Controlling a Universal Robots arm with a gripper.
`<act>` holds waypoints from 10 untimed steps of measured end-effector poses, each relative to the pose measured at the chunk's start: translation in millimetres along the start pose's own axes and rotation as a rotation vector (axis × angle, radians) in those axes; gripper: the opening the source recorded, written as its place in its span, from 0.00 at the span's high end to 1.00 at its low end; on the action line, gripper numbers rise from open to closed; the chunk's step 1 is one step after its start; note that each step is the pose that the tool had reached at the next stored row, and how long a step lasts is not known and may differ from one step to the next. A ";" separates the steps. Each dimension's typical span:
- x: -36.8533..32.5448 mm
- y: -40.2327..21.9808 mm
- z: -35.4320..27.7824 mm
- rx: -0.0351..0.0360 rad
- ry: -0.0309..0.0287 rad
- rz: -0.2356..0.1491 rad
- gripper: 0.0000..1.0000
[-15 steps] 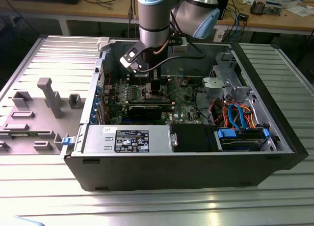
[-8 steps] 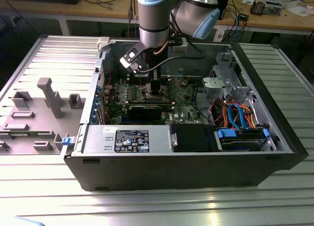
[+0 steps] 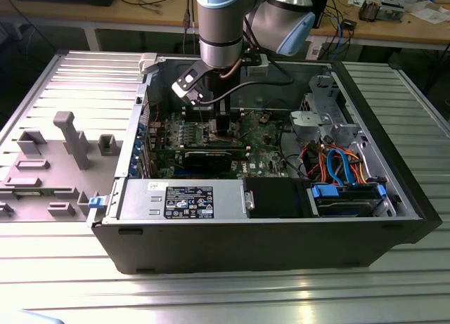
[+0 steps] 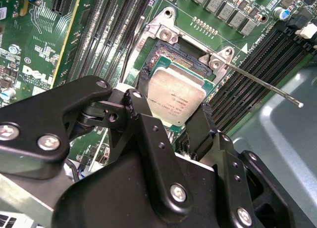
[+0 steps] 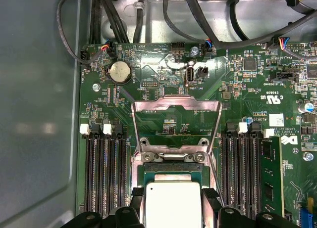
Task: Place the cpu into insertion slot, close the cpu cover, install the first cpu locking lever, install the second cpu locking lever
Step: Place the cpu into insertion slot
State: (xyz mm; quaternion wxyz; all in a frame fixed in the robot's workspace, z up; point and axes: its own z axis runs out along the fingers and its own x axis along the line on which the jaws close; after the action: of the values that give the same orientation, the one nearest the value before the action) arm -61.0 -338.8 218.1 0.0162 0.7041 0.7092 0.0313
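My gripper is shut on the cpu, a flat silvery square, with one black finger on each side. It holds the cpu right over the insertion slot, whose dark contact field shows past the chip's far edge. I cannot tell if the chip rests in it. In the first wrist view the cpu sits between the fingertips, and the cpu cover stands swung open beyond the slot. A thin locking lever sticks out, unlatched. In the exterior view my gripper reaches down onto the green motherboard.
Long black memory slots flank the socket on both sides. Cables run along the case wall. A black graphics card, power supply and drive bay with blue and orange cables fill the case. A grey fixture tray lies outside.
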 end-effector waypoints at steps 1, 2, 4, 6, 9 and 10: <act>0.0 0.0 0.0 0.0000 0.0000 0.000 0.45; 0.0 0.0 0.0 0.0001 0.0000 0.000 0.45; 0.1 0.0 1.0 -0.0003 0.0005 0.000 0.45; -0.1 -0.3 3.9 -0.0001 -0.0009 0.000 0.45; 0.2 -0.4 6.7 0.0000 -0.0102 0.000 0.45; 0.2 -0.4 6.9 0.0002 -0.0119 0.000 0.45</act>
State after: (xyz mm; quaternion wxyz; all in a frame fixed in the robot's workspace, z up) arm -61.0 -338.5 211.2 0.0204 0.7043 0.7091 0.0270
